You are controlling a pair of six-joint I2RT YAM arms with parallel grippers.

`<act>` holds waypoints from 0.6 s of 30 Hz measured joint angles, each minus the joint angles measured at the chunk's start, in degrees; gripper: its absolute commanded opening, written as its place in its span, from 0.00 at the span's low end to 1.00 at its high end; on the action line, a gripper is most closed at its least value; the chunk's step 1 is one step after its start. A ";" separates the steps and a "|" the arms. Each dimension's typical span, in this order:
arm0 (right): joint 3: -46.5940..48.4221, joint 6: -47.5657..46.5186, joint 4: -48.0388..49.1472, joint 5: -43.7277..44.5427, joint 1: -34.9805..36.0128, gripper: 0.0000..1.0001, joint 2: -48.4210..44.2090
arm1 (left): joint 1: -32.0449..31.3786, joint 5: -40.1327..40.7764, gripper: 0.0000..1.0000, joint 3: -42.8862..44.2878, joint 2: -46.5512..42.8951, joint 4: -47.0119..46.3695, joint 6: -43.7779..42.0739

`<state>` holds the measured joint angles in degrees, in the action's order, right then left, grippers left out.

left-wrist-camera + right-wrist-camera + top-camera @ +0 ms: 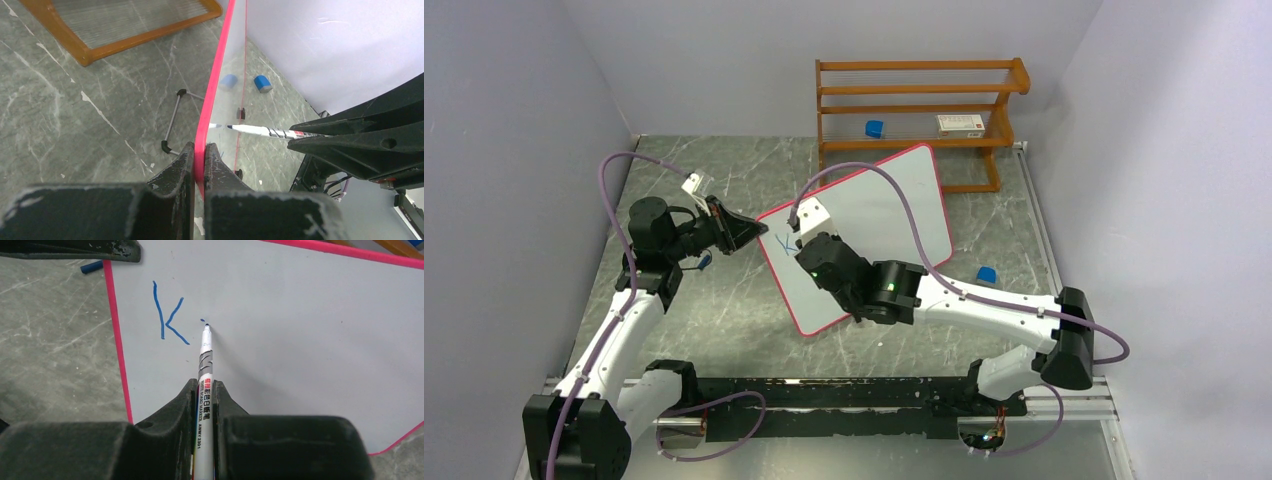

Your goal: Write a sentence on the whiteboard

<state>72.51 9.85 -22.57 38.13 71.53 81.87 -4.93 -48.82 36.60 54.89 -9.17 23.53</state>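
Note:
The whiteboard [884,215] with its red-pink rim stands tilted mid-table. My left gripper [754,232] is shut on its left edge; in the left wrist view the jaws pinch the pink rim [200,157]. My right gripper [809,243] is shut on a white marker [204,390] with its tip just off the board face [300,330]. Of the sentence only a blue "K" [167,315] and a small blue dot [202,320] show, near the board's upper left. The marker also shows in the left wrist view [270,132].
A wooden rack [919,110] stands at the back with a blue object [875,128] and a white box [960,124] on it. Another blue object [987,274] lies on the table right of the board. A blue cap [91,267] lies left of the board.

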 measured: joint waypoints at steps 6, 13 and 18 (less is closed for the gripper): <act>-1.44 0.46 0.02 -0.92 -0.17 0.00 -2.27 | 0.00 -0.02 0.05 0.00 0.00 0.07 0.00; -1.62 0.52 0.02 -1.88 -0.20 0.00 -2.45 | 0.00 -0.02 0.05 0.00 0.00 0.04 0.02; -1.62 0.52 0.07 -1.97 -0.20 0.00 -2.01 | 0.00 -0.04 0.05 0.00 0.00 0.04 0.02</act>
<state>70.89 10.37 -22.50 36.16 71.33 79.85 -4.93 -48.86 36.60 54.89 -9.13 23.55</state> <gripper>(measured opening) 0.145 0.081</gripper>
